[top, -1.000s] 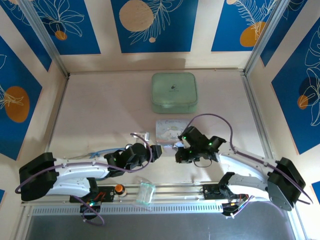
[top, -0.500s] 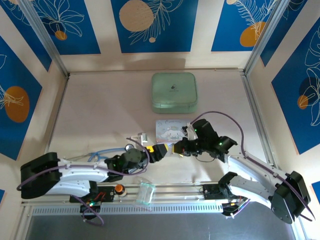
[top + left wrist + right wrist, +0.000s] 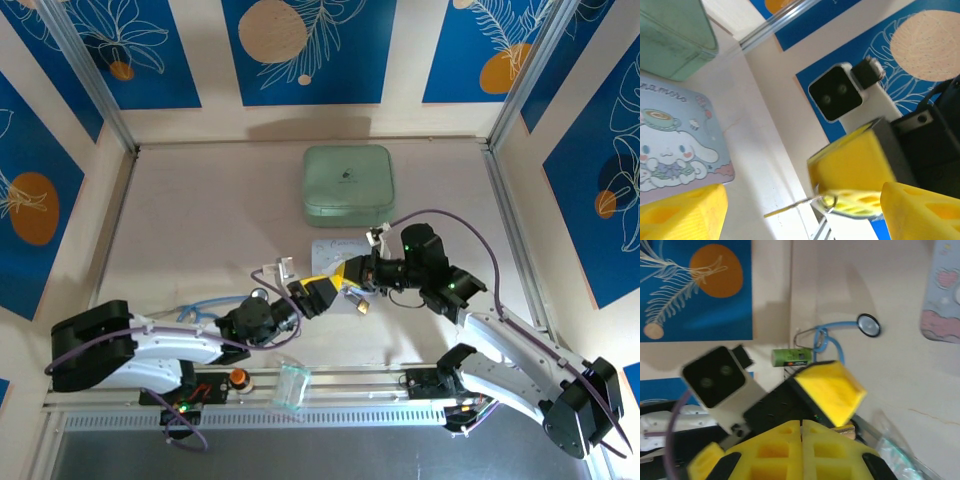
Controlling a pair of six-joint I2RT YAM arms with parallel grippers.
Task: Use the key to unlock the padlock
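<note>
**Padlock and key at the point of meeting.** The padlock [image 3: 360, 306], a small brass speck in the top view, sat just on the near side of the two converging grippers, in front of the cartoon tin [image 3: 328, 252]. Whether it hung from something or lay on the table [image 3: 200, 220] could not be told, nor whether its shackle was shut.

The key [image 3: 790, 207] appeared in the left wrist view as a thin pale sliver with a small ring at its root. It projected from beneath a yellow pad of the right gripper [image 3: 352, 277].

Progress, as judged: the key was in hand, but no view showed it entered in the lock. Insertion, turning and release of the shackle were all left to do.

The right gripper's fingers [image 3: 770, 450] were pressed together with only a seam between them, apparently pinching the key at its ring end. The left gripper [image 3: 800, 215] was spread wide, a yellow finger at each side of its wrist view. It touched nothing visible, and its gap faced the key's tip.

Farther out lay a pale green case [image 3: 348, 185] toward the back and a blue-tubed stethoscope [image 3: 869, 325] to the left.
</note>
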